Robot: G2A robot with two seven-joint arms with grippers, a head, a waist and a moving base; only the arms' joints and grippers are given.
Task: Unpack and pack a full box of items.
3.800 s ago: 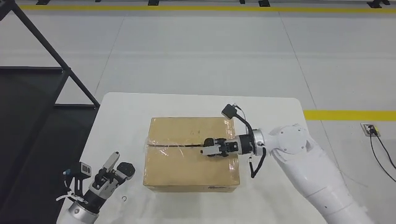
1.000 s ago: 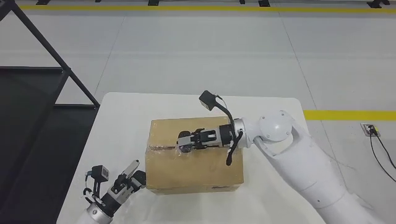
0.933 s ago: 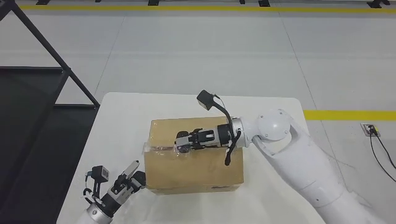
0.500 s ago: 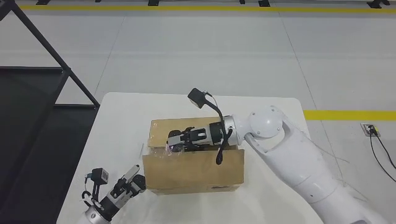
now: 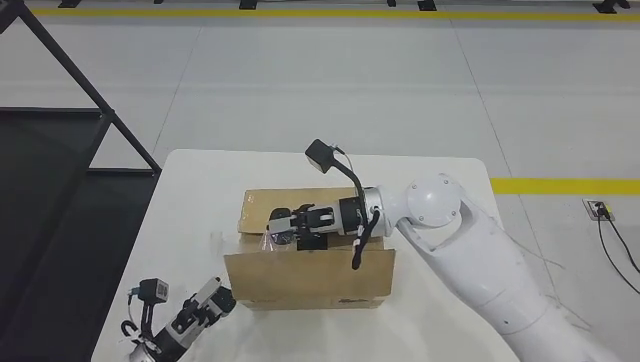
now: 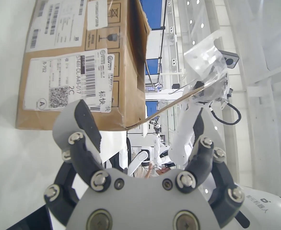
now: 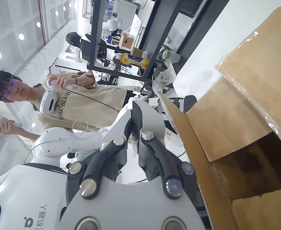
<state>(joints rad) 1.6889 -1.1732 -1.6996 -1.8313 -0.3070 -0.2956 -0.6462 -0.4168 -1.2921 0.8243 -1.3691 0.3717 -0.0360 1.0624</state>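
Raised further, the flap (image 7: 190,144) of the box (image 6: 71,48) tilts up, the right gripper (image 5: 278,224) clamped on its tape (image 6: 202,58). The left gripper (image 5: 210,302), fingers spread, sits at the box's seven o'clock.

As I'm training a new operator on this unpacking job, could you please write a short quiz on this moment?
1. True or false: the cardboard box is sealed shut.
2. Which gripper is above the box in the top view? A) left B) right C) neither
3. Fill in: the left gripper, near the box's corner, is ____ (open/shut).
Key: 1 false, a flap is raised; 2 B, the right gripper; 3 open.
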